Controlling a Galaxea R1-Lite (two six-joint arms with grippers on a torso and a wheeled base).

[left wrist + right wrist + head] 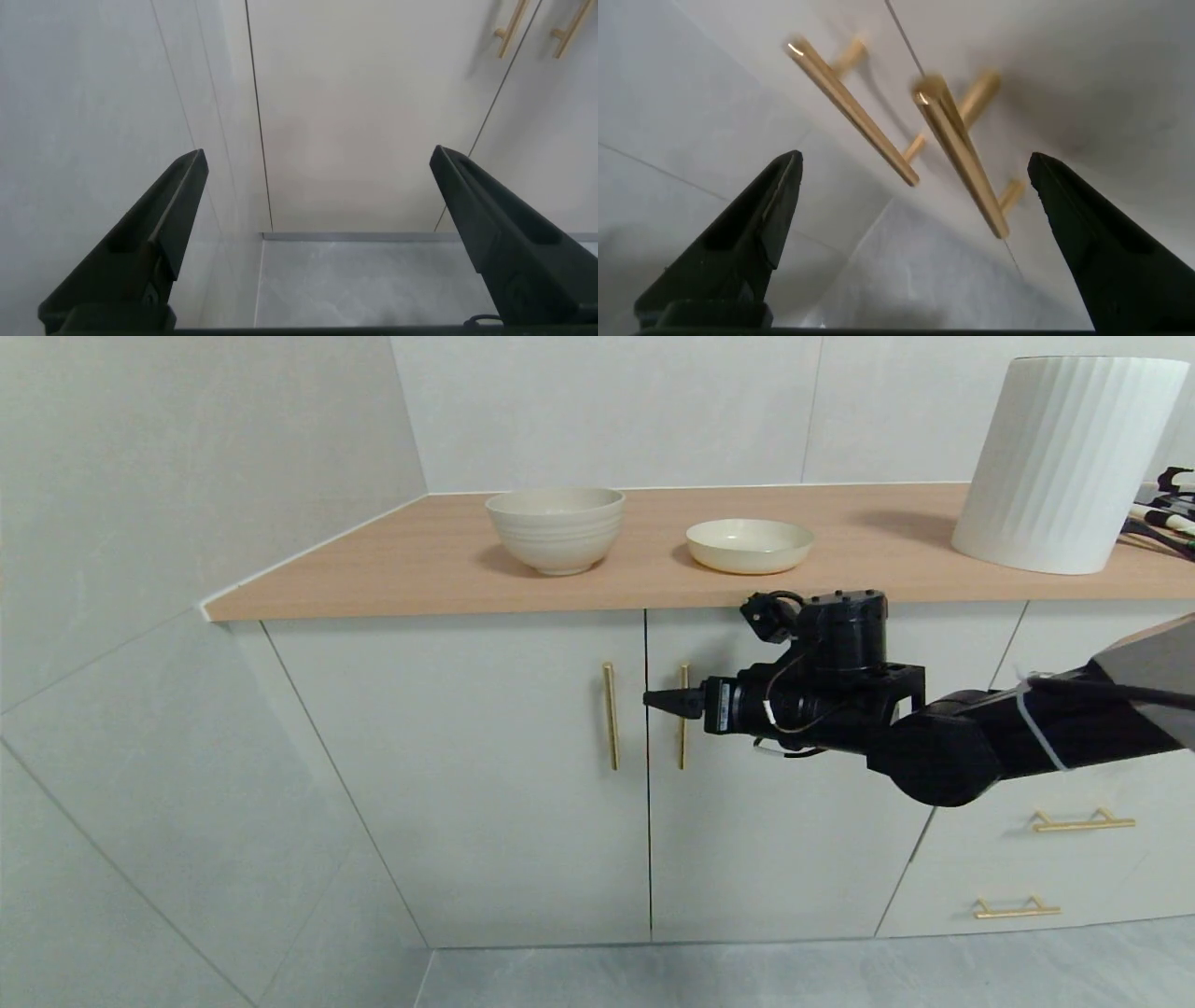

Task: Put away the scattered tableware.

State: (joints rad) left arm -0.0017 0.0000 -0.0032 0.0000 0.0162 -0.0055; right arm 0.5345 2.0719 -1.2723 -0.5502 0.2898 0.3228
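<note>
Right pincer of mine hangs in front of the cabinet, below the countertop edge. Its tip points toward my left and lies over the two vertical brass bar handles. The right door's handle sits just behind the tip, and the left door's handle is a little beyond it. Seen from the wrist, its two black fingers stand wide apart with both bars between them and hold nothing. Whether either finger touches a bar I cannot tell.

Left pincer is likewise spread wide and empty, held low before a pale cabinet door, near the grey floor.

The tableware is up on the light brown wooden countertop, and I count two pieces: one deep cream ribbed bowl and one shallow cream dish. Both stand upright, near each other but apart. The bowl is to my left of the dish, and both are above the two closed doors.

One tall white ribbed cylinder stands farther to my right on the same top, well apart from the dish. Beside it, at the edge of sight, lies a bundle of dark utensils, too cut off to count.

Right of the doors are two drawers, each with one horizontal brass handle, the upper drawer handle and the lower drawer handle.
</note>
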